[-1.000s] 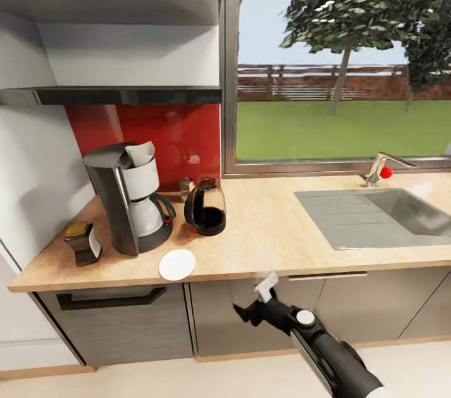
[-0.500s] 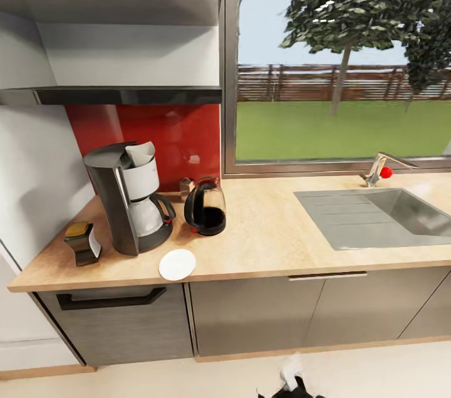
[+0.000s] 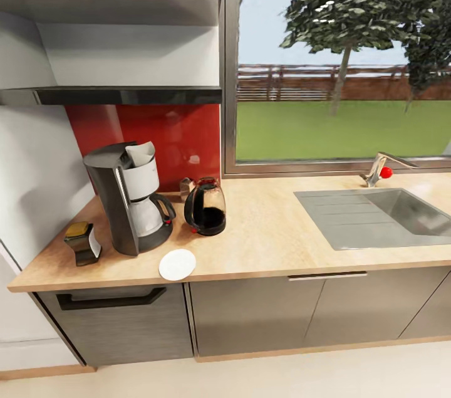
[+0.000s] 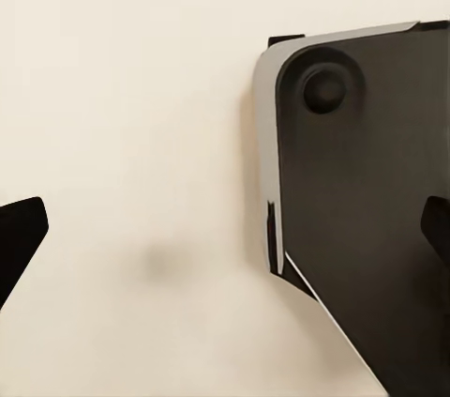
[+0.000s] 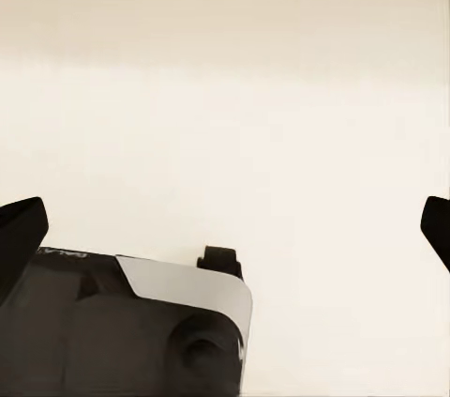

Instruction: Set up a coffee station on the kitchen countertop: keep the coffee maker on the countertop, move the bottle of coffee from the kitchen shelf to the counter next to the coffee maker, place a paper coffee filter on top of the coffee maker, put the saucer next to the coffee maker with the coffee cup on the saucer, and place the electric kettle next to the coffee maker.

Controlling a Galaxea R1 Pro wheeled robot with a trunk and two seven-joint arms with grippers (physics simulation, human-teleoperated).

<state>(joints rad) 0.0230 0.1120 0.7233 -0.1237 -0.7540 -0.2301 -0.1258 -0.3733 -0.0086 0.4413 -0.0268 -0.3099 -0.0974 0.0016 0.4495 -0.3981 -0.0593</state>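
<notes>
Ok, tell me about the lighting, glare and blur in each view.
Head view: even daylight, soft shadows beside the coffee maker and kettle, faint sheen on the red backsplash, slightly soft render. Left wrist view: pale floor flatly lit with one faint smudge of shadow. Right wrist view: floor brightens in a gradient, fingertips blurred.

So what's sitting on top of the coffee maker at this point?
A white paper coffee filter stands upright in the open top of the coffee maker. Its lower part sits inside the machine, so how deep it goes is hidden.
</notes>
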